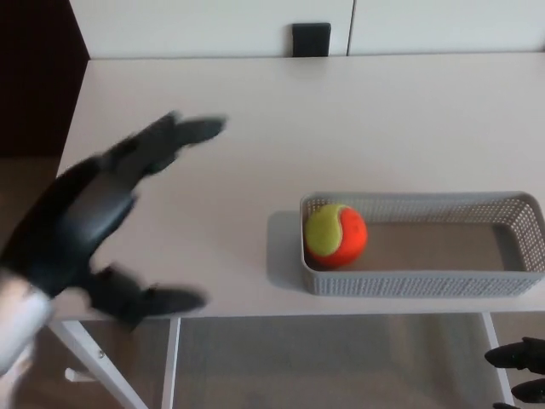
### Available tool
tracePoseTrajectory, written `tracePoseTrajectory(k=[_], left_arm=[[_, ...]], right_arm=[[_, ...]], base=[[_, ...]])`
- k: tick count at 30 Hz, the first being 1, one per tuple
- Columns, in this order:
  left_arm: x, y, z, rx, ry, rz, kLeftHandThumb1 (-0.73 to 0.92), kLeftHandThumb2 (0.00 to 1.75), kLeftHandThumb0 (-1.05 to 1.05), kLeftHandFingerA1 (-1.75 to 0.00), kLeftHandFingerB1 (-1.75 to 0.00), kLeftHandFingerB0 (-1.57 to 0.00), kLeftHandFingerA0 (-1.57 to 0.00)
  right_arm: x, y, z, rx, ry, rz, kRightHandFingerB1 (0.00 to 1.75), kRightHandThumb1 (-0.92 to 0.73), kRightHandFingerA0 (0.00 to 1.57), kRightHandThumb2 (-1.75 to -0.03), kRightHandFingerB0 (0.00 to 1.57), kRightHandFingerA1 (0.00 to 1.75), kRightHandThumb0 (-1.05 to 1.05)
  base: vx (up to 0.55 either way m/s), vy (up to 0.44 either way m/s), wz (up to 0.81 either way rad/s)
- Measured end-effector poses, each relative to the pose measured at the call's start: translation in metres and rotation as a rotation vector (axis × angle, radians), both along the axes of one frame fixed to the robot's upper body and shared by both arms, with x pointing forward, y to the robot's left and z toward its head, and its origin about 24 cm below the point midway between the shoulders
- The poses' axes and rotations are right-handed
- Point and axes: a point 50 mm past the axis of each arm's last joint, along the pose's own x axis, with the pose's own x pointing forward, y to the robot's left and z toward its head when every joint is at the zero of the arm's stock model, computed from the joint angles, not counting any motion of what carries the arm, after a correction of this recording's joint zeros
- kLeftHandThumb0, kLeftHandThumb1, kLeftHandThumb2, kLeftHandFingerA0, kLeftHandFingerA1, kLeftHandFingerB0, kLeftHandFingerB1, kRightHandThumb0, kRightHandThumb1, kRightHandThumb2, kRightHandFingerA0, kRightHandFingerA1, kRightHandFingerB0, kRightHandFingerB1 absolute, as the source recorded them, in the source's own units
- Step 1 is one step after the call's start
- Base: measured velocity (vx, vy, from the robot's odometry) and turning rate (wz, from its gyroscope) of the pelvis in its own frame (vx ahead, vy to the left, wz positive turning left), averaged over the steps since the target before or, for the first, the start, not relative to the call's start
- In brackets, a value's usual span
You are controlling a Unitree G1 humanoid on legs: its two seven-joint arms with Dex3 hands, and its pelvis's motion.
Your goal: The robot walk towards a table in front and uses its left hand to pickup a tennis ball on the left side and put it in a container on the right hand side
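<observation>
A yellow and orange tennis ball (335, 235) lies inside the grey mesh container (423, 283), against its left end wall. My left hand (102, 217) hovers over the left part of the white table (341, 111), blurred, open with thumb and fingers spread and nothing in it. It is well to the left of the container. Only the fingertips of my right hand (521, 368) show at the bottom right corner, below the table's front edge; whether they are open or shut is unclear.
A small black object (311, 39) stands at the table's far edge against the white wall. The table's white legs (170, 362) and the floor show below the front edge. A dark area lies beyond the table's left side.
</observation>
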Motion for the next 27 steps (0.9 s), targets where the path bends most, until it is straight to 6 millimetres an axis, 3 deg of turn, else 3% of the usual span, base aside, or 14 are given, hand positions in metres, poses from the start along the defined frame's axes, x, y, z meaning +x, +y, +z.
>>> tracePoseTrajectory(k=[1,9,10,14,15,20,25,26,27], left_arm=[[-0.005,0.007,-0.005,-0.006,0.033,0.017,0.06,0.72,-0.21,-0.50,-0.51,-0.08,-0.07],[-0.063,0.062,-0.041,-0.025,0.323,0.151,0.15,0.77,-0.20,-0.50,-0.51,-0.13,-0.11],[-0.077,0.072,-0.048,-0.021,0.389,0.165,0.36,0.51,-0.41,-0.32,-0.34,-0.30,-0.33],[-0.096,0.088,-0.058,0.011,0.502,0.166,0.35,0.51,-0.38,-0.33,-0.36,-0.38,-0.39],[-0.100,0.091,-0.061,0.022,0.531,0.160,0.32,0.58,-0.45,-0.37,-0.40,-0.39,-0.38],[-0.112,0.103,-0.076,0.054,0.639,0.136,0.30,0.57,-0.42,-0.38,-0.40,-0.39,-0.41],[-0.112,0.111,-0.109,0.069,0.755,0.106,0.28,0.56,-0.44,-0.37,-0.38,-0.38,-0.41],[-0.110,0.111,-0.118,0.064,0.778,0.104,0.28,0.58,-0.53,-0.35,-0.37,-0.36,-0.39],[-0.108,0.111,-0.125,0.061,0.796,0.105,0.26,0.58,-0.55,-0.35,-0.36,-0.38,-0.39]], right_arm=[[-0.001,0.000,-0.001,0.001,0.005,-0.002,0.45,-0.38,0.33,-0.58,0.16,0.58,-0.18],[-0.010,-0.002,-0.011,0.010,0.044,-0.018,0.40,-0.40,0.17,-0.53,0.08,0.50,-0.10],[-0.013,-0.003,-0.013,0.012,0.055,-0.022,0.40,-0.40,0.18,-0.53,0.08,0.50,-0.10],[-0.019,-0.004,-0.017,0.016,0.072,-0.028,0.39,-0.40,0.18,-0.52,0.08,0.50,-0.10],[-0.020,-0.004,-0.018,0.018,0.077,-0.030,0.39,-0.40,0.16,-0.51,0.09,0.50,-0.11],[-0.028,-0.005,-0.024,0.023,0.100,-0.035,0.39,-0.41,0.13,-0.51,0.07,0.48,-0.11],[-0.039,-0.007,-0.030,0.032,0.126,-0.046,0.36,-0.42,0.12,-0.51,0.07,0.45,-0.14],[-0.040,-0.007,-0.031,0.035,0.130,-0.048,0.51,-0.38,0.04,-0.85,0.00,0.53,-0.19],[-0.041,-0.007,-0.031,0.036,0.131,-0.049,0.51,-0.34,0.04,-0.84,0.00,0.53,-0.24]], base=[[0.00,0.000,0.00],[0.00,0.000,0.00],[0.00,0.000,0.00],[0.00,0.000,0.00],[0.00,0.000,0.00],[0.00,0.000,0.00],[0.00,0.000,0.00],[0.00,0.000,0.00],[0.00,0.000,0.00]])
